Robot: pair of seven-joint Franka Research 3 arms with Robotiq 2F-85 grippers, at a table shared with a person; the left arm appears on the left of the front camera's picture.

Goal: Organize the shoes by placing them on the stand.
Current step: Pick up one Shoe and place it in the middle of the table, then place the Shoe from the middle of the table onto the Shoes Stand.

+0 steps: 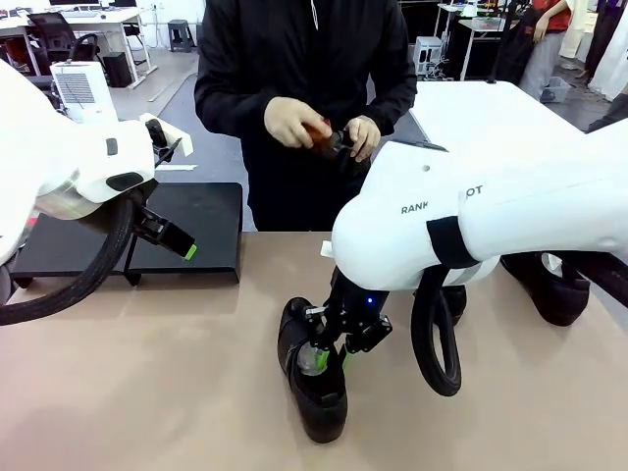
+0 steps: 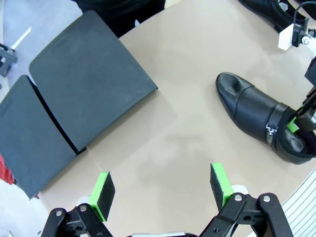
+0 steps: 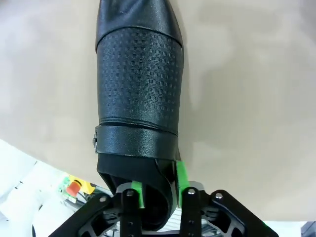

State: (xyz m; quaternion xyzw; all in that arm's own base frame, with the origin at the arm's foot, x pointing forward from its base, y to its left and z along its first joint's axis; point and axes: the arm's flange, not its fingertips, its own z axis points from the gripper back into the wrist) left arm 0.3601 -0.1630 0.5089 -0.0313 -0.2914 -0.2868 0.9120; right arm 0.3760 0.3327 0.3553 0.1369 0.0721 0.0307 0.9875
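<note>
A glossy black shoe [image 1: 312, 388] lies on the tan table, toe away from the robot's side. My right gripper [image 1: 329, 351] is shut on the rim of its heel opening. The right wrist view shows one green pad inside the shoe [image 3: 140, 89] and one outside, with my right gripper [image 3: 158, 190] pinching the wall. My left gripper [image 1: 182, 245] hangs open over the table just in front of the matte-black stand [image 1: 196, 221]. In the left wrist view my left gripper [image 2: 161, 190] holds nothing, with the stand [image 2: 84, 84] to the upper left and the held shoe [image 2: 256, 116] to the right.
Another black shoe [image 1: 551, 287] lies at the table's right side, also seen as a shoe [image 2: 264, 9] at the top right of the left wrist view. The person across the table holds a reddish-brown brush [image 1: 316, 135] in both hands. Bare table lies between stand and held shoe.
</note>
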